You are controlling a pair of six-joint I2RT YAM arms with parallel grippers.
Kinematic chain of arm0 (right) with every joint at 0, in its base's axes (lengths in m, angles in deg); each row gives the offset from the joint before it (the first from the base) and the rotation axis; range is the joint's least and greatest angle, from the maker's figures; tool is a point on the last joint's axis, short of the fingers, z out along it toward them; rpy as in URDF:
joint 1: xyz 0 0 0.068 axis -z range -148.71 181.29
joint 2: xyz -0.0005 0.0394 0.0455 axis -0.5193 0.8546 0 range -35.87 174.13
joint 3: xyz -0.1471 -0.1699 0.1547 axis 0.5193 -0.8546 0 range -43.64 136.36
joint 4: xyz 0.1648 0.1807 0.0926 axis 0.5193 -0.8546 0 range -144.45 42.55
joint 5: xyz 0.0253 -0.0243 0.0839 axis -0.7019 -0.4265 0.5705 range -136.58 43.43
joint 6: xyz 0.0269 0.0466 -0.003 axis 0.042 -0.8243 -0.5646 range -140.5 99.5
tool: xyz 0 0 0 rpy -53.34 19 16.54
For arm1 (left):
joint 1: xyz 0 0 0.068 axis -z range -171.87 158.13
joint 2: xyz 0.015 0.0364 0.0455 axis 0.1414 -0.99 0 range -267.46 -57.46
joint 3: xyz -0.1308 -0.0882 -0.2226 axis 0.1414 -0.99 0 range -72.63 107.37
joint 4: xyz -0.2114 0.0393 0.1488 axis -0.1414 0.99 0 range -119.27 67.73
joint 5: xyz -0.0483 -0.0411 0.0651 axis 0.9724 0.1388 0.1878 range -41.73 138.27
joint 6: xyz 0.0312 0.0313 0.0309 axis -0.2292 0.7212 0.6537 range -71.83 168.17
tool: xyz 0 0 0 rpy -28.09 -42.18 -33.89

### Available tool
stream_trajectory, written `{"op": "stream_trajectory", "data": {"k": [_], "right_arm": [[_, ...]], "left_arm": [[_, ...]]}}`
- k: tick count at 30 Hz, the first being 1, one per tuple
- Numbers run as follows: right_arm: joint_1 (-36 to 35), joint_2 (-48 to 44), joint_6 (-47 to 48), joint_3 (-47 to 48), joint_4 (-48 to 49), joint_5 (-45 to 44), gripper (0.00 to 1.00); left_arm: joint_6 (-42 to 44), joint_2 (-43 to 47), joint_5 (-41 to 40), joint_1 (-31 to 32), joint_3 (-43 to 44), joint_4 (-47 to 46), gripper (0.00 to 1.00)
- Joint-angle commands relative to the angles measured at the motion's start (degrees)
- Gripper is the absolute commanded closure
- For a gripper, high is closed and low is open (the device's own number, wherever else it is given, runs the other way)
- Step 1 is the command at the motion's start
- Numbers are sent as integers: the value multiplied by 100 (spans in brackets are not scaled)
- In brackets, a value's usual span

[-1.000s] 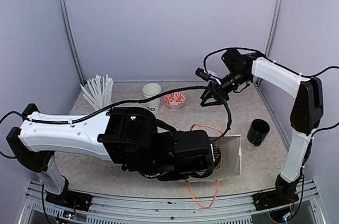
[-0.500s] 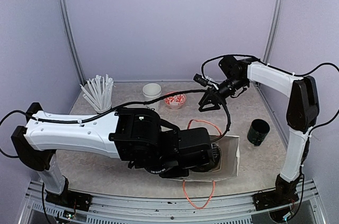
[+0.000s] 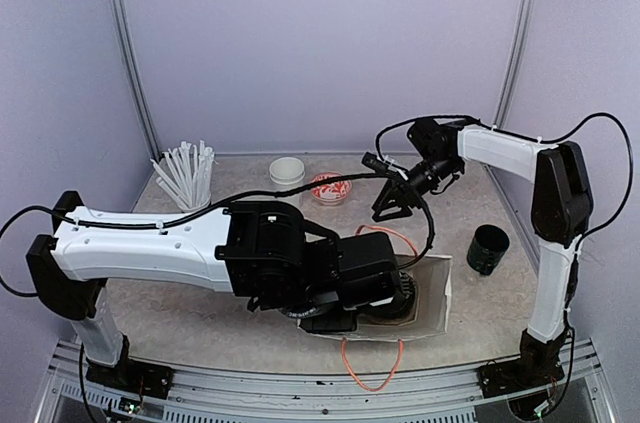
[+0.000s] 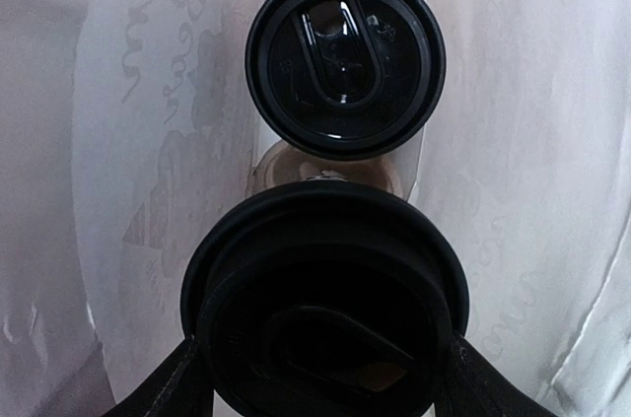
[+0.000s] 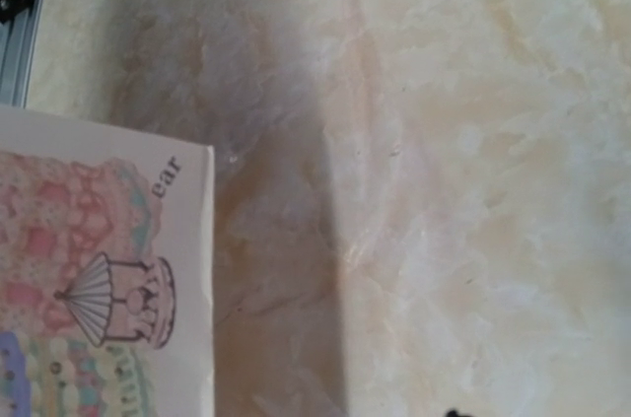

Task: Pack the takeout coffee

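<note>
Left wrist view: inside a white paper bag [image 4: 532, 141], looking straight down on two black round lids. Front cup [image 4: 325, 289] fills the lower half of the view. The left gripper [image 4: 320, 370] grasps it, one finger [image 4: 182, 378] against each side of the lid. Only this cup's lid shows; the body is hidden beneath it. Back cup [image 4: 345, 57] sits just behind, its lid close to the front lid, and whether they touch cannot be told. A strip of its pale wall shows under the lid. Both cups are upright, with bag walls close on either side.

Top view: the bag [image 3: 438, 288] stands at the near middle of the table [image 3: 470, 313], mouth up. An orange handle loop [image 3: 372, 375] hangs over the near edge. The left arm reaches across from the left, its wrist down in the bag mouth; one cup's black top partly shows right of it.

The right gripper [image 3: 390, 207] hangs above the table behind the bag, apart from it. Its fingers look spread, with nothing between them.

Right wrist view: bare marbled table and a corner of the bag's side, printed with a pastel carousel.

Also on the table: a bunch of white straws [image 3: 185, 175] back left, an open white cup [image 3: 287, 171] and a red-and-white bowl [image 3: 330, 188] at the back, and a black pot [image 3: 488, 249] right of the bag.
</note>
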Motion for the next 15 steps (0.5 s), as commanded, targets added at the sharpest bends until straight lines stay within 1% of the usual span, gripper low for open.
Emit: {"op": "stream_trajectory", "data": {"k": [1, 15], "right_arm": [[-80, 196, 124, -127, 31, 152, 45], [-130, 634, 302, -247, 93, 229, 46]], "left_arm": [[227, -41, 76, -64, -157, -196, 35], [524, -177, 299, -412, -341, -501, 34]]}}
